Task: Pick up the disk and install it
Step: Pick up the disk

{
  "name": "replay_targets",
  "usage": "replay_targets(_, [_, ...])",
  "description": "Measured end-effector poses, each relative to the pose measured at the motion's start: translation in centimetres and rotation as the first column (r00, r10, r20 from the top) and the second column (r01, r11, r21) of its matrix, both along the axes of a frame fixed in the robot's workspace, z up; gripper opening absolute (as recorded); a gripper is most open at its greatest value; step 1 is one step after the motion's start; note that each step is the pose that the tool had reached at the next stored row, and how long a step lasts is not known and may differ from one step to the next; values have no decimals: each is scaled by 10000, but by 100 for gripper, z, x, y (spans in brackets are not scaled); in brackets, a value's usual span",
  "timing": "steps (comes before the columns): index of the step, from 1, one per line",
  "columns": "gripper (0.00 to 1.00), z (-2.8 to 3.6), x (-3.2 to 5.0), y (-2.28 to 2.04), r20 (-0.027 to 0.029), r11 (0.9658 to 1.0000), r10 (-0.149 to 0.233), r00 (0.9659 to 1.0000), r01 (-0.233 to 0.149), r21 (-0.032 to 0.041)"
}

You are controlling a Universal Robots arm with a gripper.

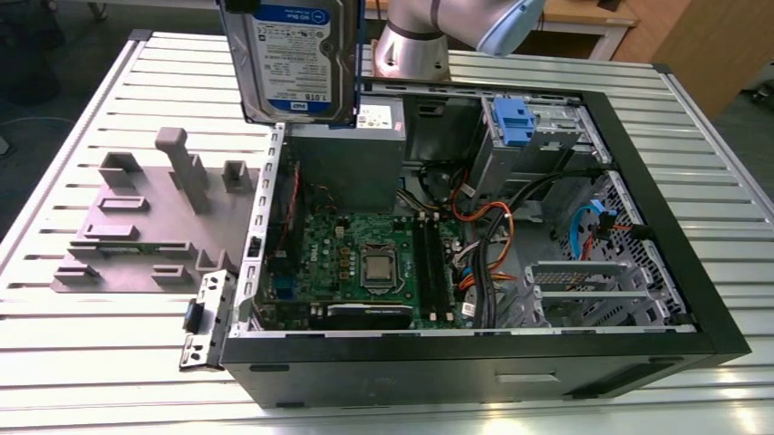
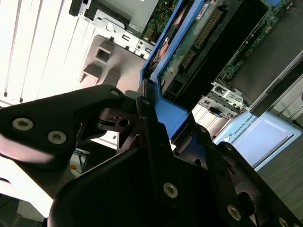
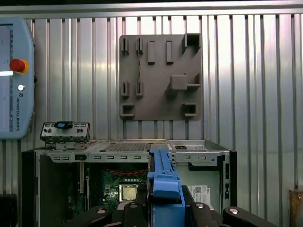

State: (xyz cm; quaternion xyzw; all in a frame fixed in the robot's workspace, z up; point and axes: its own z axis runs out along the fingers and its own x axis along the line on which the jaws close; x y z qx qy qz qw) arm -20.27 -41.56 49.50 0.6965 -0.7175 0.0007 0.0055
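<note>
The disk (image 1: 296, 59) hangs upright in the air over the back corner of the open computer case (image 1: 677, 272), at the exterior view's upper left, with its white-and-blue label showing. In the second wrist view my gripper (image 2: 156, 116) is shut on the disk's blue rail, and the disk's (image 2: 189, 45) green circuit board side shows beyond the black fingers (image 2: 106, 101). In the first wrist view the disk's blue rail (image 3: 163, 172) stands edge-on, with my gripper (image 3: 165, 201) closed around it, above the case.
A grey fixture plate (image 1: 145, 227) with raised blocks lies on the slatted table beside the case. Inside the case are the motherboard (image 1: 362, 263), a grey power-supply box (image 1: 351, 163), cables and a drive bay with a blue latch (image 1: 514, 122). A teach pendant (image 3: 14, 75) lies on the table.
</note>
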Motion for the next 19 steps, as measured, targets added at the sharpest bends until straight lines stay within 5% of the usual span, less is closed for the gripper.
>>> replay_targets(19, [36,0,261,0,0,10000,-1,10000,1,1])
